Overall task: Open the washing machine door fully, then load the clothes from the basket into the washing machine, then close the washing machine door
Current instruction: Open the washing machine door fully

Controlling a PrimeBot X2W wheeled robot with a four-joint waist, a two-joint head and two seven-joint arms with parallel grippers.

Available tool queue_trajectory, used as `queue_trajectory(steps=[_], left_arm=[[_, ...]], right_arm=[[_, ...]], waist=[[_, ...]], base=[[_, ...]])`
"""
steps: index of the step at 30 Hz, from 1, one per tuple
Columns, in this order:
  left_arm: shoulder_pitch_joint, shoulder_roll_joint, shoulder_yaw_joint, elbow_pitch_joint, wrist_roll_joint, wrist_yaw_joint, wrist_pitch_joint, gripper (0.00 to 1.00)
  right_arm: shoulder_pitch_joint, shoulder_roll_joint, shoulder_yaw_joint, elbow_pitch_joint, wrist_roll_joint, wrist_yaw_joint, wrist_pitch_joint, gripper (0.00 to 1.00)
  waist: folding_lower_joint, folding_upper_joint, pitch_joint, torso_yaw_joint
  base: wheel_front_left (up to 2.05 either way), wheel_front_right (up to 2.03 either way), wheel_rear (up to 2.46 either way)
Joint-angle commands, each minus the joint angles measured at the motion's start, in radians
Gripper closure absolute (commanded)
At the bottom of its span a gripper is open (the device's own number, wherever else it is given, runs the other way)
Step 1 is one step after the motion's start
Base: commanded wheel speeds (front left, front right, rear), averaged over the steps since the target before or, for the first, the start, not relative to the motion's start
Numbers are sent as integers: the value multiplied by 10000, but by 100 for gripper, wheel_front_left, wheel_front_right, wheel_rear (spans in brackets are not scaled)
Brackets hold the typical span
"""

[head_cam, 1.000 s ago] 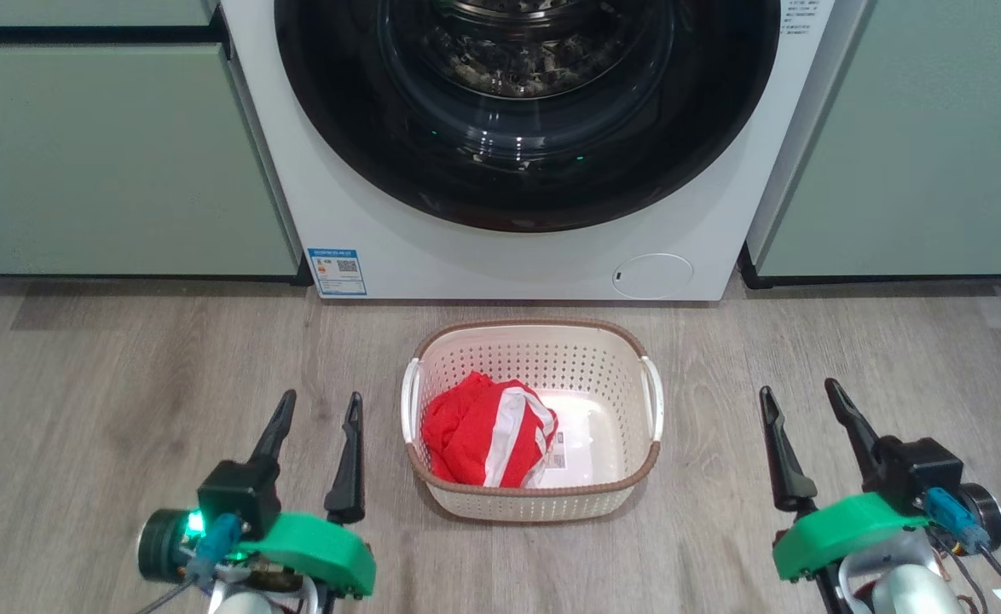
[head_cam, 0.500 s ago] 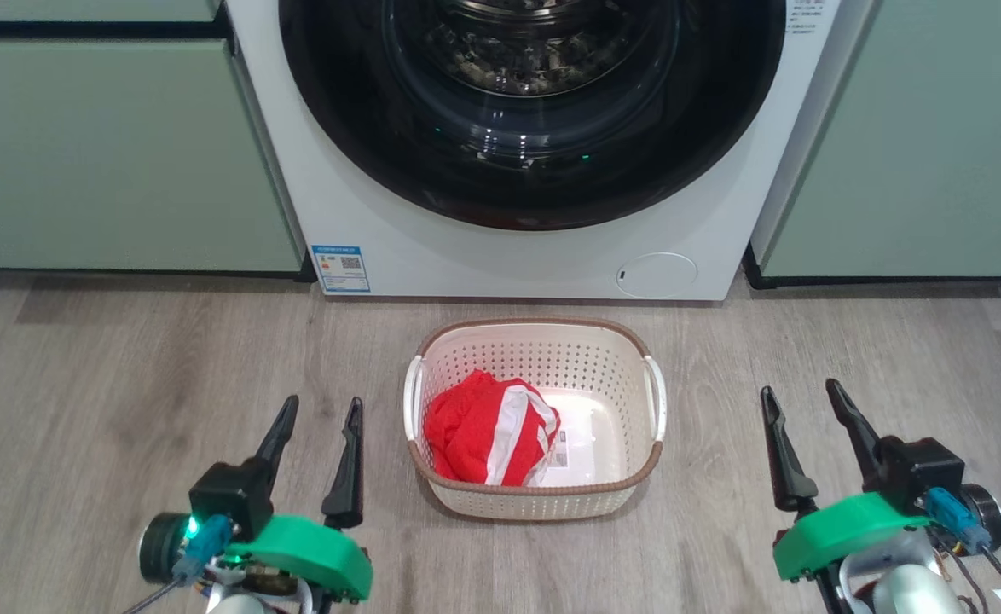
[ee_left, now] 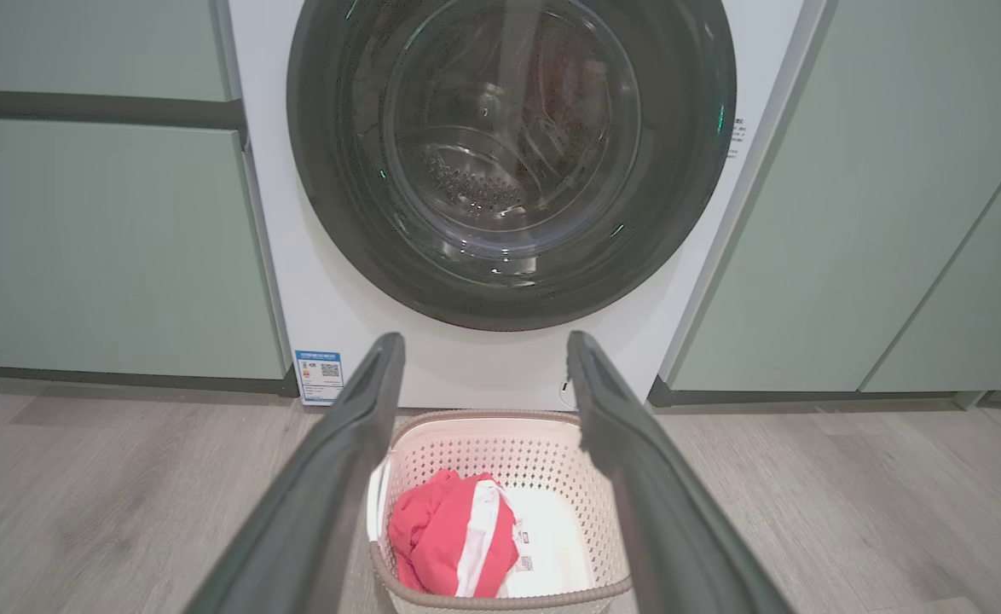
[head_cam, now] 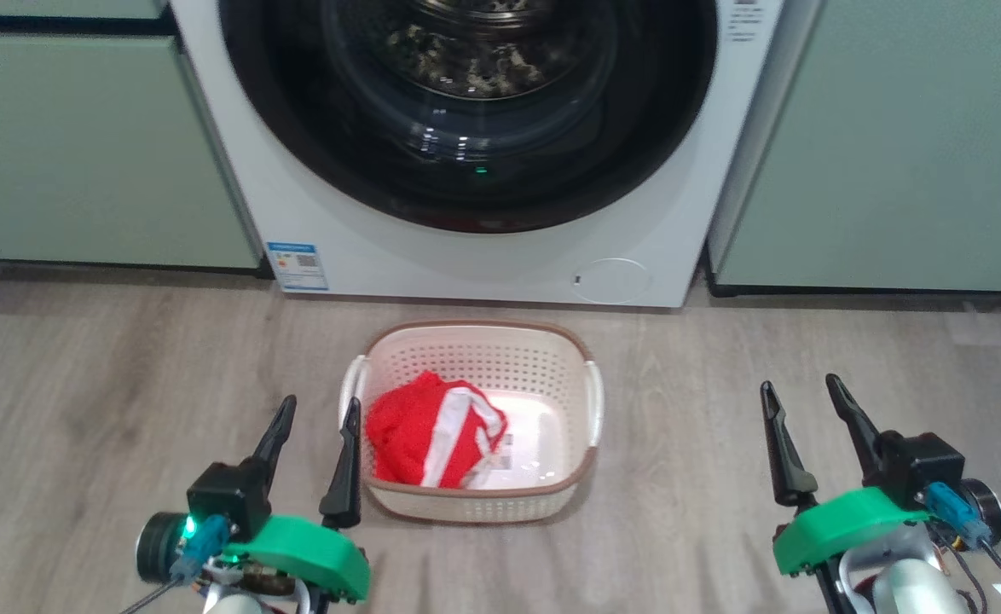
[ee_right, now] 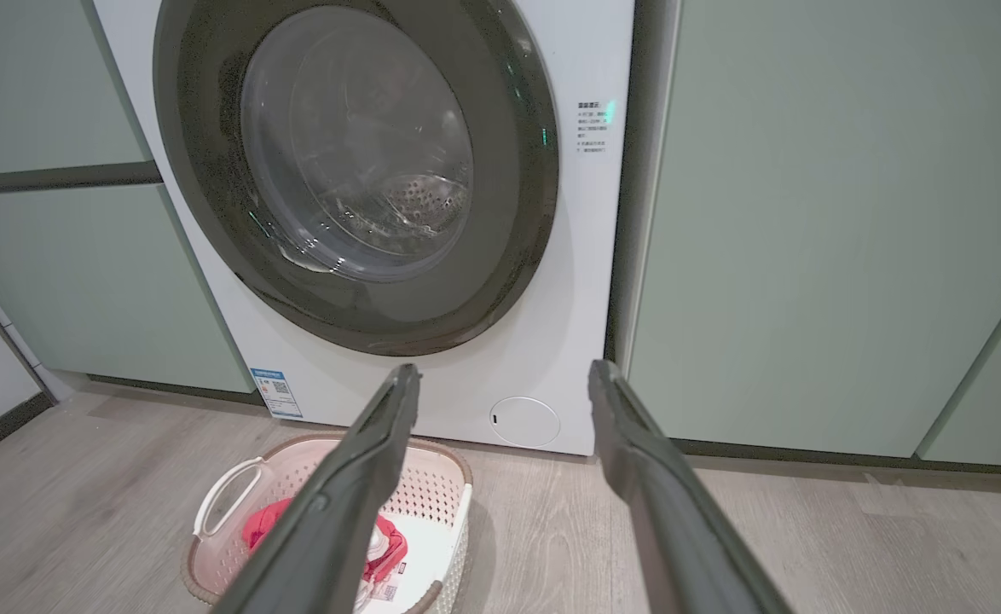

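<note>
The white washing machine [head_cam: 364, 247] stands ahead with its round black-rimmed door [head_cam: 296, 145] shut flat against the front; the door [ee_left: 509, 162] and the door [ee_right: 355, 170] look the same in both wrist views. On the floor before it sits the cream basket [head_cam: 543, 341] holding the red and white clothes [head_cam: 428, 431] in its left half. My left gripper [head_cam: 320, 409] is open just left of the basket, nothing between its fingers. My right gripper [head_cam: 799, 388] is open well to the right of the basket. The clothes [ee_left: 454, 537] lie just right of the left fingers.
Pale green cabinets [head_cam: 83, 153] flank the machine on the left and cabinets [head_cam: 884, 145] on the right. Grey wood-look floor [head_cam: 679, 426] spreads around the basket. A blue sticker [head_cam: 297, 266] and a round cap [head_cam: 610, 280] mark the machine's lower front.
The whole head view has shifted left, so the camera has turned to the right. Both grippers stay open and hold their places in the view.
</note>
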Motion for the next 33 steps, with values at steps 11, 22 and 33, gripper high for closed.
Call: queue_trajectory(steps=[11, 22, 33], left_arm=[[-281, 33, 311, -459, 258, 117, -126, 0], [-260, 33, 174, -650, 603, 438, -126, 0], [-249, 33, 186, -766, 705, 461, -126, 0]], right_arm=[[-531, -141, 185, -200, 239, -2, -118, 0], [-561, -141, 196, -103, 260, -2, -118, 0], [-572, -141, 172, -118, 271, -2, -118, 0]], waist=[[0, 0, -26, -6], [0, 0, -18, 19], [0, 0, -54, -70]], base=[[123, 123, -246], [70, 70, -141], [0, 0, 0]])
